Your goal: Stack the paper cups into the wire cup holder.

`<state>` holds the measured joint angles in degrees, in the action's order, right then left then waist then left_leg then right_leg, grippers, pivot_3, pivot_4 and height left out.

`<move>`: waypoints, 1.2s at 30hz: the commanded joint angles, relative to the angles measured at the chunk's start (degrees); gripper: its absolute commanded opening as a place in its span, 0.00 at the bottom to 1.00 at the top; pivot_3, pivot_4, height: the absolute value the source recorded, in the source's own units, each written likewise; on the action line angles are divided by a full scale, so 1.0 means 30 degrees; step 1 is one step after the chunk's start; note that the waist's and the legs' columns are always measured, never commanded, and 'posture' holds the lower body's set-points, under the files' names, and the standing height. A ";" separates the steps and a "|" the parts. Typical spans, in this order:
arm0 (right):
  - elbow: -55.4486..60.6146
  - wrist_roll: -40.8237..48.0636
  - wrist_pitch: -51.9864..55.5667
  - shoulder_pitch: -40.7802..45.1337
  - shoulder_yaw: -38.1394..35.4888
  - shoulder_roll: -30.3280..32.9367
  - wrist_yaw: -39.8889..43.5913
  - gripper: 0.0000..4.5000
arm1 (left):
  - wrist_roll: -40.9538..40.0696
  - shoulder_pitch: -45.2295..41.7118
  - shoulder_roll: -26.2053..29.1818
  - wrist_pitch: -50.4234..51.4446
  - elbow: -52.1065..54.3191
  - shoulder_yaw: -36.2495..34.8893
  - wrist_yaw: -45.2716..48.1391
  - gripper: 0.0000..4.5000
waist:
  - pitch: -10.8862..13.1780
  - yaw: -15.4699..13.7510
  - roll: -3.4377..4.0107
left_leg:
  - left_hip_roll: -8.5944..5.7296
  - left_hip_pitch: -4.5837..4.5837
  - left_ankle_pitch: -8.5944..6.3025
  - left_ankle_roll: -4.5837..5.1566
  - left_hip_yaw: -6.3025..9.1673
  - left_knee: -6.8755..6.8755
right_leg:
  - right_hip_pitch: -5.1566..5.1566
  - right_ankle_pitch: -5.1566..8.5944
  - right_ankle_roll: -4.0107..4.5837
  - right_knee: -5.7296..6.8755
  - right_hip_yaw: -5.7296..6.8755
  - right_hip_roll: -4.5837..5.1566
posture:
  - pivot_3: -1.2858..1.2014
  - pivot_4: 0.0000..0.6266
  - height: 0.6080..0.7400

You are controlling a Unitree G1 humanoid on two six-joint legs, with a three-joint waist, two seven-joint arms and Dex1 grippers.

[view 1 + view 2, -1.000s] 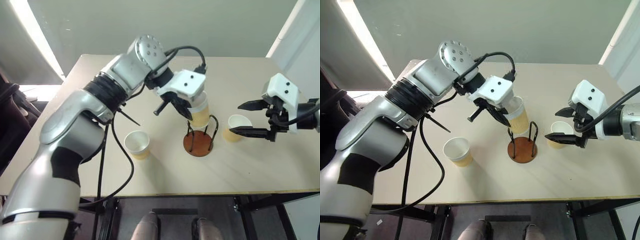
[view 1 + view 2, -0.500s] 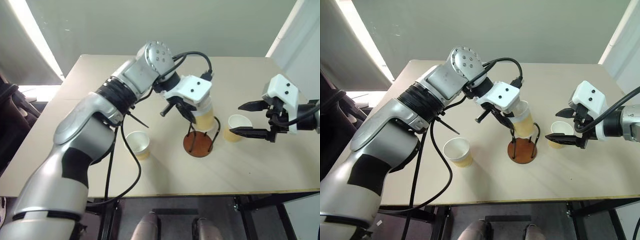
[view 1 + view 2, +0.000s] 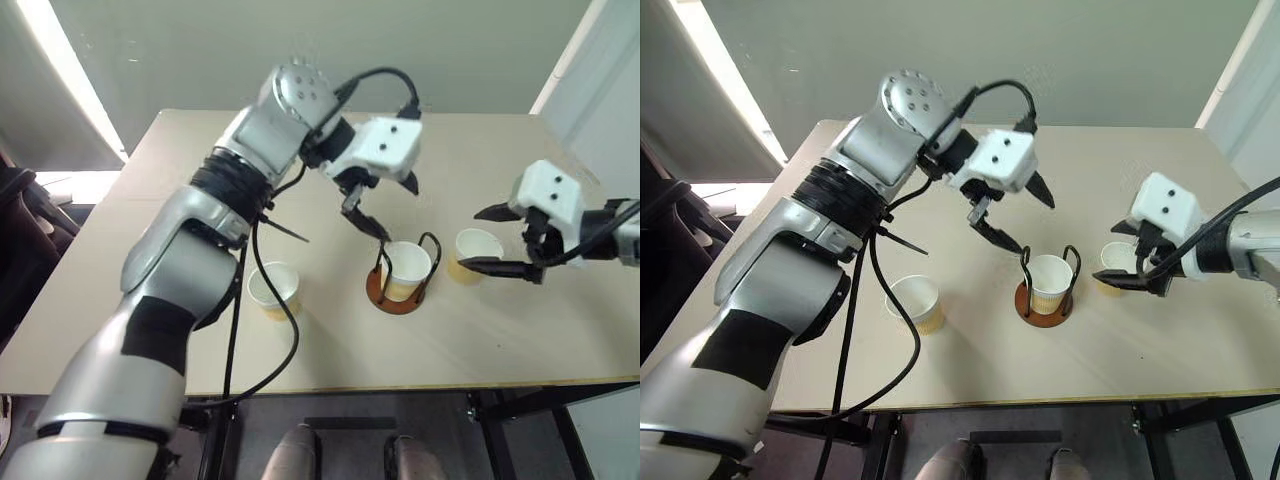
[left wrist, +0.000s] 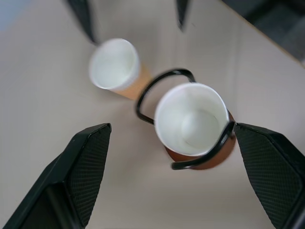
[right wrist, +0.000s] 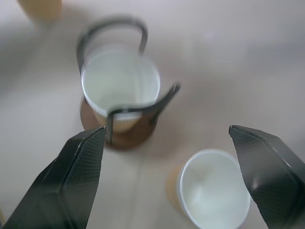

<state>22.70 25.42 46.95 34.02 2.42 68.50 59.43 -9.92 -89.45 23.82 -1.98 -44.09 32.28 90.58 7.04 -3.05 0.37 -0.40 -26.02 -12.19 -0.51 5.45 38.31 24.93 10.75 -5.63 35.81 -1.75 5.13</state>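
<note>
The wire cup holder [image 3: 399,285], a reddish-brown disc with two thin black wire loops, stands mid-tabletop [image 3: 520,340] with one tan paper cup [image 3: 408,268] seated upright between its loops. A second tan paper cup [image 3: 473,252] stands just beside the holder, between the spread fingers of the right pincer [image 3: 487,239], which looks lined up to take it next. A third tan paper cup [image 3: 274,289] waits well apart on the other side. A second ago the left pincer [image 3: 389,204] gripped the first cup over the holder; now it hangs above, open and empty.
</note>
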 commanded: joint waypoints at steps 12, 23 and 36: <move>-0.6832 -0.7533 -0.7344 0.3530 0.5455 -0.1211 0.3526 0.95 | -0.2468 0.5344 0.5566 0.8453 1.0849 -0.5159 -0.0247 1.00 | -0.0006 0.0407 0.0010 | 0.0021 0.0025 0.0002 -0.0001 0.0007 0.0015 | 0.0023 0.0004 0.0004 0.0024 0.0001 -0.0003 | 0.52 0.24 1.00; -1.0375 -1.0276 -1.0500 0.4660 0.6292 -0.3037 0.5156 0.86 | -0.2577 0.7515 0.7630 1.0894 1.3808 -0.7018 -0.1899 1.00 | -0.0008 0.0600 0.0012 | 0.0044 0.0069 0.0006 0.0034 0.0012 0.0030 | 0.0010 -0.0051 0.0141 0.0057 0.0010 -0.0006 | 0.52 0.24 1.00; -1.1642 -1.1750 -1.2060 0.5367 0.6010 -0.4387 0.6301 0.01 | -0.2401 0.8391 0.8560 1.0913 1.4354 -0.7181 -0.2315 1.00 | -0.0008 0.0636 0.0015 | 0.0050 0.0077 0.0020 0.0049 0.0026 -0.0027 | 0.0016 -0.0061 0.0238 0.0049 0.0026 -0.0008 | 0.52 0.24 1.00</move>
<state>-12.99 -9.47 11.47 48.09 21.94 54.75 77.57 -17.05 -63.99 48.58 31.21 -2.40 13.01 84.03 7.01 -1.15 0.41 -0.25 -25.78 -12.13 -0.37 5.53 38.22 24.98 10.57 -4.90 35.95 -1.67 5.10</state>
